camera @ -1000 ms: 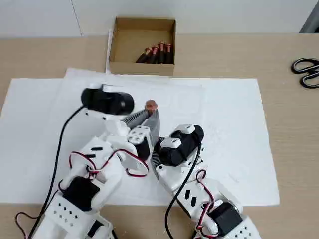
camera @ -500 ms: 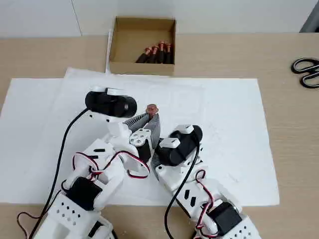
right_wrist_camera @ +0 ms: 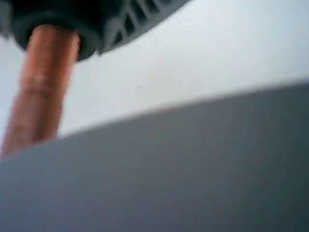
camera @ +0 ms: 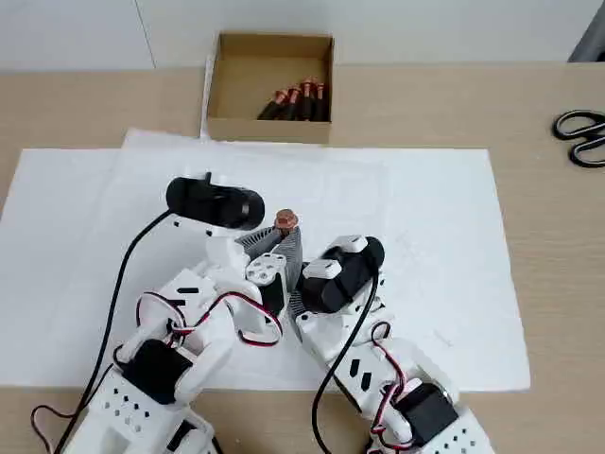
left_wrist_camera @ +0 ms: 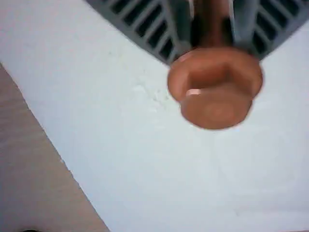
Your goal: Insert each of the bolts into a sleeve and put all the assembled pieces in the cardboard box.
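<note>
The left tool [camera: 282,236] clamps a copper bolt [left_wrist_camera: 215,89] (head toward the far side) over the white paper [camera: 425,208] on the counter [camera: 95,104]. The right tool [camera: 291,284] sits just beside it, and I cannot tell its grip.

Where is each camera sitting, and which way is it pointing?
High view: fixed above the table, looking down at the white paper, cardboard box and both arms.
Left wrist view: on the left wrist, facing along the left gripper at the head of the bolt; its grey fingers show.
Right wrist view: on the right wrist, facing the bolt's threaded shank; a blurred grey part of that arm shows.
Shared: both wrist views show one bolt.
</note>
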Controlling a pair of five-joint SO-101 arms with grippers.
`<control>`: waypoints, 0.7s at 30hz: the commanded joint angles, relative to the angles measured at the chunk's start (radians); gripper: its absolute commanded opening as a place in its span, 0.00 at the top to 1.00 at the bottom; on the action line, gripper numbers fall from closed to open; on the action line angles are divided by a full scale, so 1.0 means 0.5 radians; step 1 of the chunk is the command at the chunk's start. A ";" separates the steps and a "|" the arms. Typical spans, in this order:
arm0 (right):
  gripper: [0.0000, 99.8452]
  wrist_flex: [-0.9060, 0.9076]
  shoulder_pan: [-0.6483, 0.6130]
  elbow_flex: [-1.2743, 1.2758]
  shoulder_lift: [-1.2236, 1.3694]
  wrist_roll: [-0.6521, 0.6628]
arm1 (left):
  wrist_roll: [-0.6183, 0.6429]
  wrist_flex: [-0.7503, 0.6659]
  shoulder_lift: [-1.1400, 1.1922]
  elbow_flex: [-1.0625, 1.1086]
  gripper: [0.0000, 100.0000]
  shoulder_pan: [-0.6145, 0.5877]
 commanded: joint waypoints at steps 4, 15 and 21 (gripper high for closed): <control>1.00 -0.054 0.035 -0.040 -0.035 -0.012 | -0.043 0.089 -0.003 -0.005 0.99 -0.018; 1.00 -0.054 0.035 -0.040 -0.035 -0.012 | -0.043 0.227 0.000 -0.014 0.99 -0.012; 1.00 -0.054 0.035 -0.040 -0.035 -0.009 | -0.043 0.328 0.000 -0.020 0.99 -0.003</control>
